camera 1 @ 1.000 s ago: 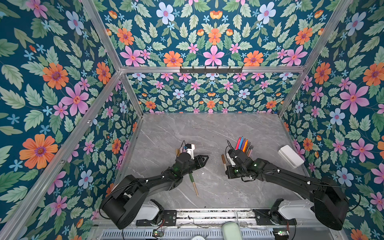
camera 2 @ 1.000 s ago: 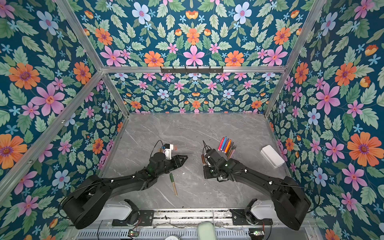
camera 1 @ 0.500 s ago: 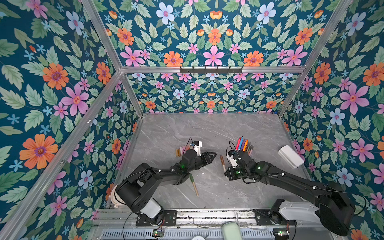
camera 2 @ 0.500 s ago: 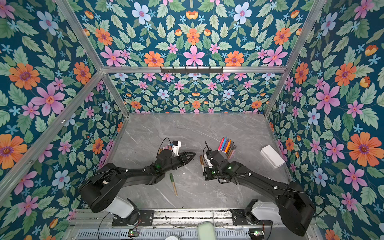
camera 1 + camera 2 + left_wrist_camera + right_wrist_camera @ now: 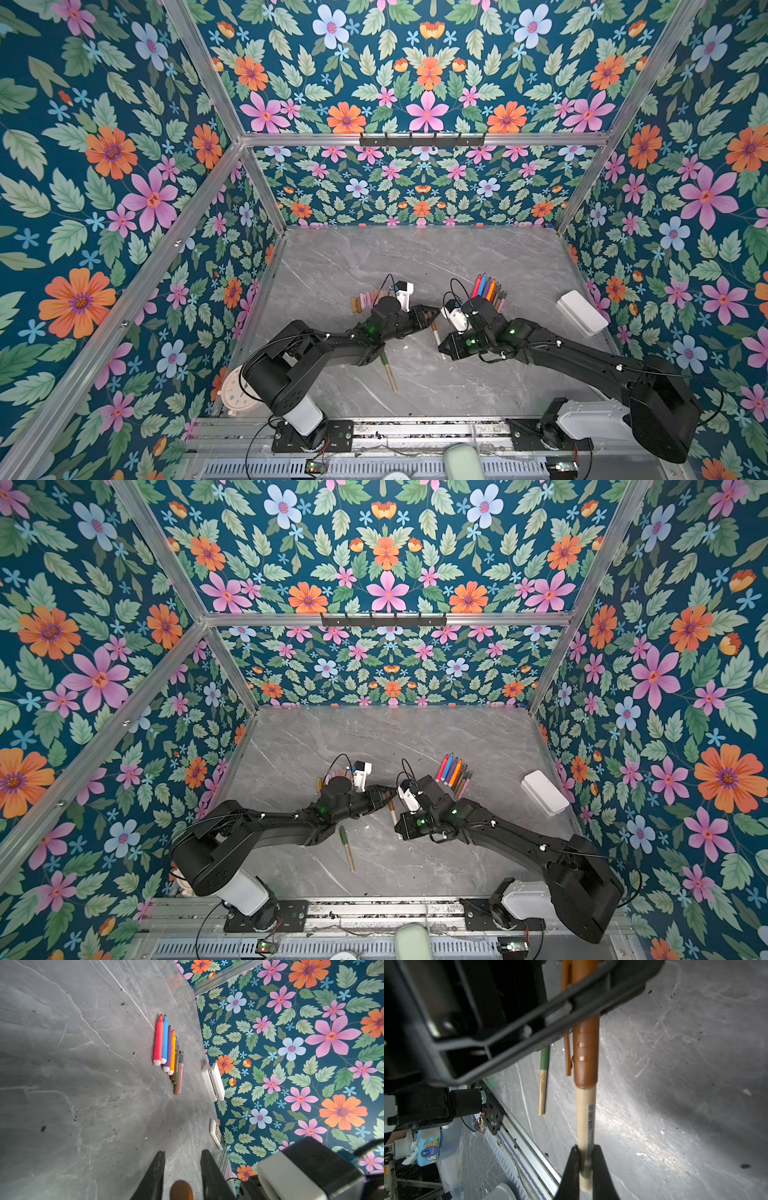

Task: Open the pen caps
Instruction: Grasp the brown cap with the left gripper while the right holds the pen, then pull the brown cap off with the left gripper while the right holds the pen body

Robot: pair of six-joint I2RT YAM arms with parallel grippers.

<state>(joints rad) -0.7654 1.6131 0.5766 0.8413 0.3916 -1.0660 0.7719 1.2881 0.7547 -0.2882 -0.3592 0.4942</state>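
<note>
My right gripper [image 5: 585,1148] is shut on the beige barrel of a pen [image 5: 584,1115] and holds it above the table, as both top views show [image 5: 435,334] [image 5: 392,812]. The pen's brown cap [image 5: 586,1059] lies between the fingers of my left gripper [image 5: 182,1152], seen end-on [image 5: 181,1189] with a slim gap on each side. In the top views the left gripper [image 5: 434,313] meets the right gripper [image 5: 444,347] mid-table. An olive-capped pen [image 5: 388,370] lies on the table. Loose pen caps [image 5: 365,300] sit in a row behind the left wrist, partly hidden.
A row of uncapped pens [image 5: 488,291] [image 5: 168,1053] lies behind the right arm. A white box [image 5: 582,312] stands by the right wall, with a small keypad device [image 5: 216,1136] nearer the front. A round clock [image 5: 235,392] sits at the front left corner.
The left gripper has swung right to the pen in the right gripper, and its jaws have narrowed around the brown cap. The right arm shifted slightly, still holding the pen.
</note>
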